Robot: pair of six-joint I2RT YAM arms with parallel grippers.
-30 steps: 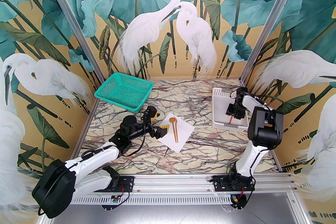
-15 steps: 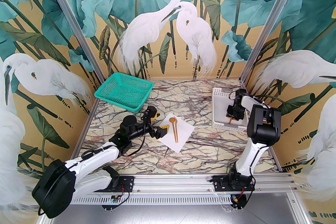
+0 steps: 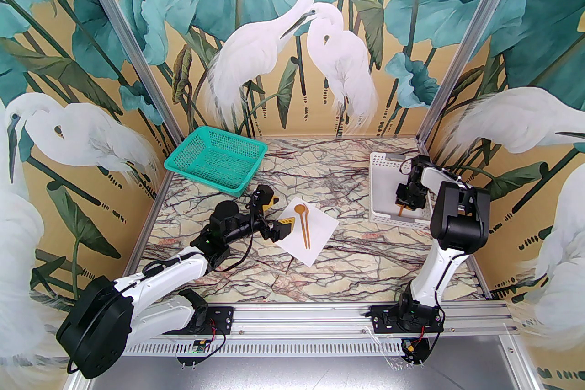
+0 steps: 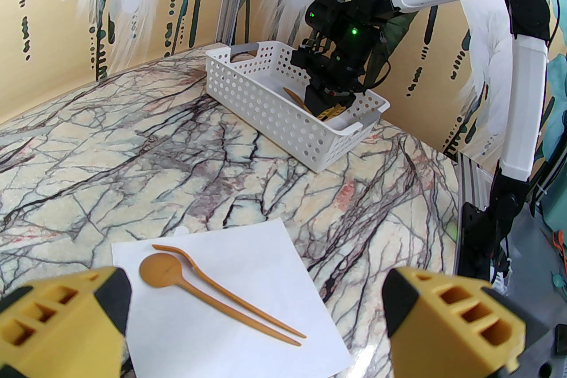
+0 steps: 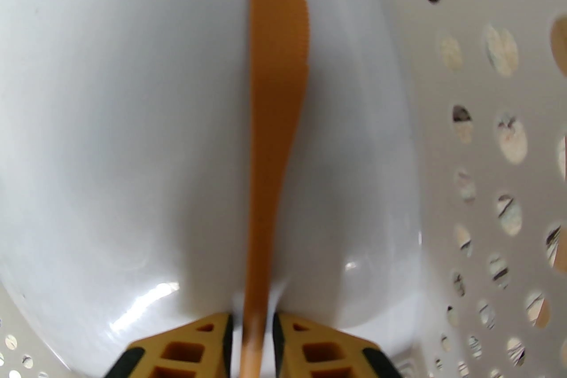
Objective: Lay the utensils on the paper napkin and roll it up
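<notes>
Two utensils [image 4: 160, 270] lie on napkin [image 4: 248, 252]; left tool [image 3: 279, 213] stands wide beside it; right tool [image 5: 251, 323] narrow astride knife [image 5: 274, 57] handle in white basket [image 5: 88, 101]; grip unconfirmed.

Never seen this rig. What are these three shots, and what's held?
Two robot arms, left and right, stand side by side. The wide shot looks down from above and behind them; the other two come from a camera on each wrist. On the table: a napkin carrying a spoon and a second slim utensil, a green basket, a white basket. The left gripper hangs open by the napkin, holding nothing. The right gripper is inside the white basket, fingers close either side of a knife's handle; whether it grips is unclear.
</notes>
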